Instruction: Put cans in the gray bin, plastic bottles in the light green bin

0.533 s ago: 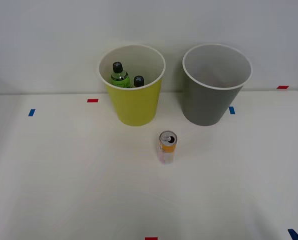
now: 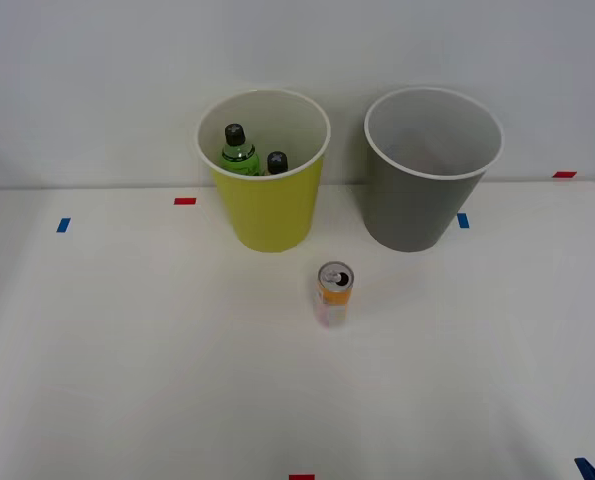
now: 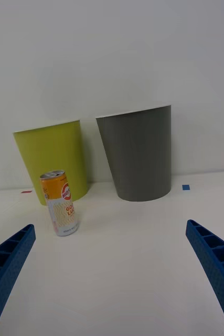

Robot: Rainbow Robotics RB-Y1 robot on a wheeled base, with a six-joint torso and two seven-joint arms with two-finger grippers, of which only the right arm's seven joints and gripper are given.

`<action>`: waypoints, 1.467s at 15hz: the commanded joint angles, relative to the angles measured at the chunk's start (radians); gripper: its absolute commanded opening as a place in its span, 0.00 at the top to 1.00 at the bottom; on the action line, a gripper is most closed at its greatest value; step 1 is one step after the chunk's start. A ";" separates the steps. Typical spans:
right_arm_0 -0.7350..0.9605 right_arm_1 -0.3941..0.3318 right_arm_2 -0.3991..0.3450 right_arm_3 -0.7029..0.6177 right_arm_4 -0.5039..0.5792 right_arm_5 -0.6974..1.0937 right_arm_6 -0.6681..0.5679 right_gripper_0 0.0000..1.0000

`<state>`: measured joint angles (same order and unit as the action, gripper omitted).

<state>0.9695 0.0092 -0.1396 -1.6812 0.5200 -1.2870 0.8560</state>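
Blue ribbed fingers [image 3: 7, 262] of the right gripper [image 3: 112, 273] spread wide apart, holding nothing. Beyond them the slim can [image 2: 333, 294] stands upright on the white table [image 2: 127, 350], orange-yellow above pale pinkish-white, silver top. Farther back, the light green bin [image 2: 267, 205] holds two black-capped bottles [image 2: 239, 152]; the gray bin [image 2: 422, 200] stands beside it.

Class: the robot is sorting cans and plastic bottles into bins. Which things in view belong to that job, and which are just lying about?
Job: can, gray bin, light green bin, two bottles inside it, open right gripper.

Lying about: red tape marks, blue tape marks on the table.
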 commanded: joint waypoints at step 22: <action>0.000 0.000 0.000 0.000 0.000 0.000 0.000 0.00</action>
<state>0.9695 0.0092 -0.1396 -1.6812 0.5200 -1.2870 0.8560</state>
